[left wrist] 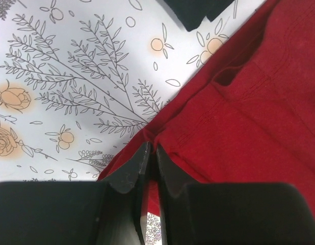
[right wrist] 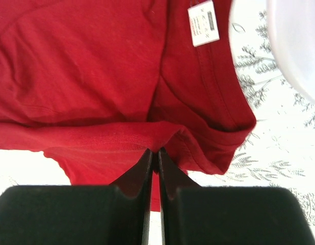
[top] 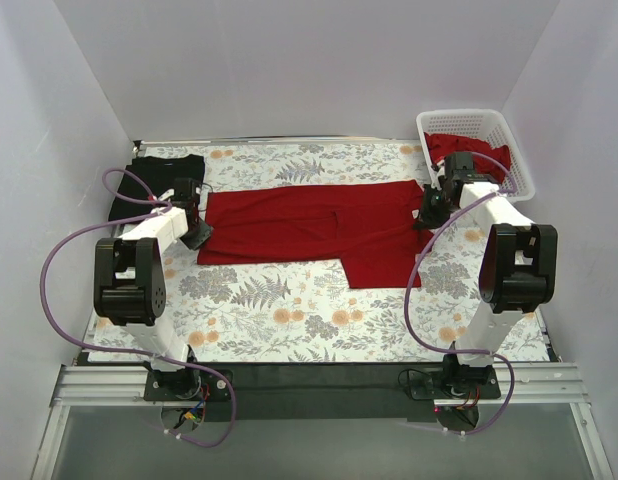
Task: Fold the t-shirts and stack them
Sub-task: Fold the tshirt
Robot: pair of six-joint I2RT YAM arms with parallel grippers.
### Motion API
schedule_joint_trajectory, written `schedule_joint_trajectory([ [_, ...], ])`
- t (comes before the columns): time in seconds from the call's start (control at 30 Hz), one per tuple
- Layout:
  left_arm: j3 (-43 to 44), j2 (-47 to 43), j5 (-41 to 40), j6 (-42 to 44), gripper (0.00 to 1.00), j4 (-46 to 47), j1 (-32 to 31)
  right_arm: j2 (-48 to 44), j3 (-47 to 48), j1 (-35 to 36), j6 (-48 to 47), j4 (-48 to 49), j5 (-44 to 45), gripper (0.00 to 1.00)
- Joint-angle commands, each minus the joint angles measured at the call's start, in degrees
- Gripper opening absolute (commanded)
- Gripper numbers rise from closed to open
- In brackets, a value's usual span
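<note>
The red t-shirt lies lengthwise between both pincers: the left pincer is partly open at its hem, the right pincer clamped beside its collar.

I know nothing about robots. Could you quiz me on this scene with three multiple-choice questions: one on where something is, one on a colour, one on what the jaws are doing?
1. Where is the black shirt?
A) in the basket
B) at the table's far-left corner
C) at the near edge

2. What colour is the spread-out shirt?
A) red
B) blue
C) white

3. The left jaws are:
A) wide open
B) gripping the basket
C) partly open at the spread-out shirt's edge

Answers:
1 B: the top view shows it in that corner.
2 A: it is red in every view.
3 C: the left wrist view shows the tips partly open at red cloth.
</note>
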Motion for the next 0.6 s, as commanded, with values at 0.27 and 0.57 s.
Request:
schedule_joint_trajectory([
  [0.27, -1.2, -2.1, -3.1, -0.4, 0.1, 0.2, 0.8, 2.9, 4.3, -0.2, -0.7, 1.6, 0.7, 0.11],
  [0.57, -0.9, -0.7, -2.5, -0.4, 0.11, 0.3, 0.8, 5.6, 5.4, -0.2, -1.4, 2.4, 2.4, 0.12],
])
